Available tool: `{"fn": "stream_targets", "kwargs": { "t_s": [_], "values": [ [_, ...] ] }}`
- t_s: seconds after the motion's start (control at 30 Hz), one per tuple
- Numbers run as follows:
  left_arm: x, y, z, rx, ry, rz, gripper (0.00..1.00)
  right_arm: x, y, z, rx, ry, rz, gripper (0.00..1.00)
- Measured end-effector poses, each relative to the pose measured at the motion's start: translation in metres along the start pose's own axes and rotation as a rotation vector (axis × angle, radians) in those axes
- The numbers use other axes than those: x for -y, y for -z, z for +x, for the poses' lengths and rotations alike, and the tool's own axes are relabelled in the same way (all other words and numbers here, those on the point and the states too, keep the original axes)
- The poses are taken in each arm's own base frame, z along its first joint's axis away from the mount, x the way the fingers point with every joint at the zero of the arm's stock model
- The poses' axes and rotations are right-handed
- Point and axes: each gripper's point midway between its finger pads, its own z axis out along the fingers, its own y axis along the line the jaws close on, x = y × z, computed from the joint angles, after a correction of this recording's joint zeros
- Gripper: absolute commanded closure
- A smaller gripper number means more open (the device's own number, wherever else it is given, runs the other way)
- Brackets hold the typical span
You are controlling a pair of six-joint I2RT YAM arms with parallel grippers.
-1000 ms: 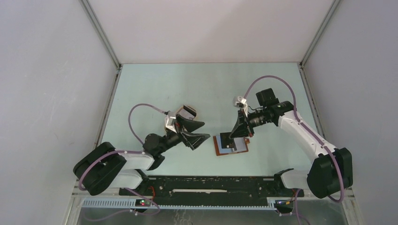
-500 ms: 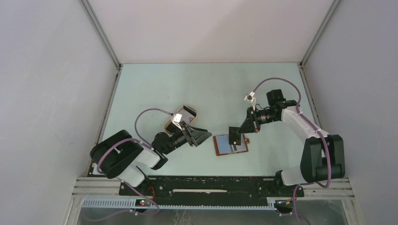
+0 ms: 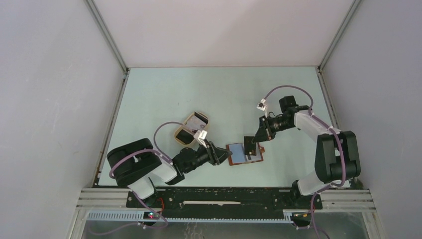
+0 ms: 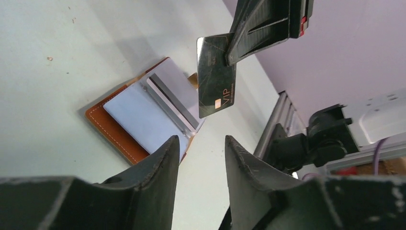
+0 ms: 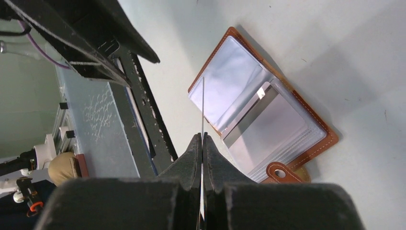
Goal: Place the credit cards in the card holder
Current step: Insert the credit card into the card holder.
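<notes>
Pinching a dark card (image 4: 216,81), the right claw (image 3: 251,141) hangs just above the open holder (image 4: 119,133) lying mid-table, while the left claw (image 3: 220,156), jaws apart and empty, sits just left of it.

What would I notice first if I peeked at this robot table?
Probably the shiny black card marked VIP, hanging pinched in the right gripper over the open brown card holder in the middle of the table. Next comes the left gripper, open and low, close beside the holder.
</notes>
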Motion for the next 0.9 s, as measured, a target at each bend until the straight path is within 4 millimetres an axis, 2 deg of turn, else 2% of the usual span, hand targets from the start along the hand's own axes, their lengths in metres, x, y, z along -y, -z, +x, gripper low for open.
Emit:
{"fn": "stream_targets", "kwargs": {
  "t_s": [0.2, 0.37, 0.57, 0.9],
  "values": [
    [0.000, -0.020, 0.013, -0.031, -0.044, -0.061, 0.75, 0.011, -0.007, 0.004, -0.028, -0.038, 0.036, 1.00],
    [-0.016, -0.030, 0.029, -0.075, -0.056, -0.123, 0.83, 0.015, -0.012, 0.005, -0.045, -0.054, 0.056, 1.00],
    [-0.037, -0.025, 0.043, -0.120, -0.065, -0.215, 0.87, 0.023, -0.015, 0.004, -0.047, -0.073, 0.085, 1.00],
    [-0.047, -0.030, 0.049, -0.145, -0.073, -0.295, 0.93, 0.030, -0.022, 0.007, -0.059, -0.131, 0.093, 1.00]
  ]
}}
